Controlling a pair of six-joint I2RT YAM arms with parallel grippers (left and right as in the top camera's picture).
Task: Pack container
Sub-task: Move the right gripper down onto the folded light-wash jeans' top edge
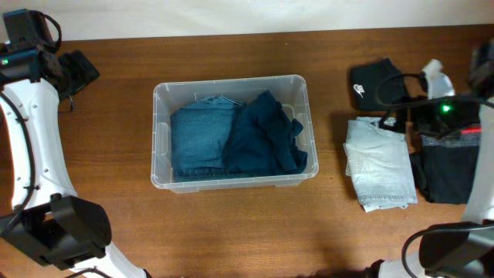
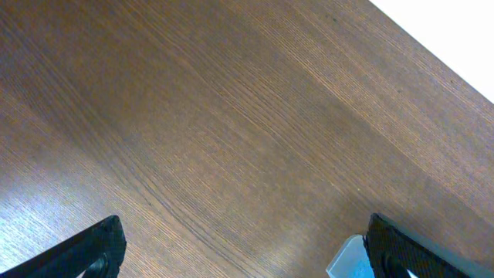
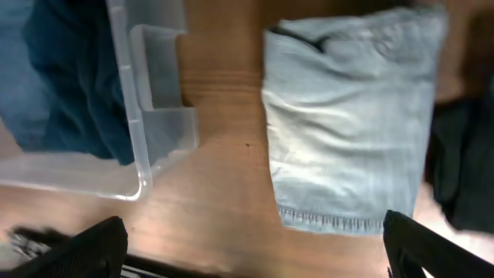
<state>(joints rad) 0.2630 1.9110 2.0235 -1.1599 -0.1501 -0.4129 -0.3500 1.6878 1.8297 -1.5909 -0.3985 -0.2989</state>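
clear container (image 1: 160,139) sits mid counter (image 1: 116,208), open wood to its left and front. inside: blue jeans (image 1: 199,139) on left, touching navy garment (image 1: 262,135) on right. folded pale denim (image 1: 378,166) lies off its right wall, strip of wood between; black garment (image 1: 451,174) beyond. left gripper (image 2: 247,255) spread wide, holding nothing, over wood near far edge. right gripper (image 3: 255,255) spread wide, holding nothing, above pale denim

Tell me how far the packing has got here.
Done: a mid-blue denim garment and a dark navy garment lie in the container. In hand: nothing; the left hand and right hand are open and empty, the right one above the table near the pale folded denim. Left: that pale denim, a black garment beside it and a black logo item, all outside the container.
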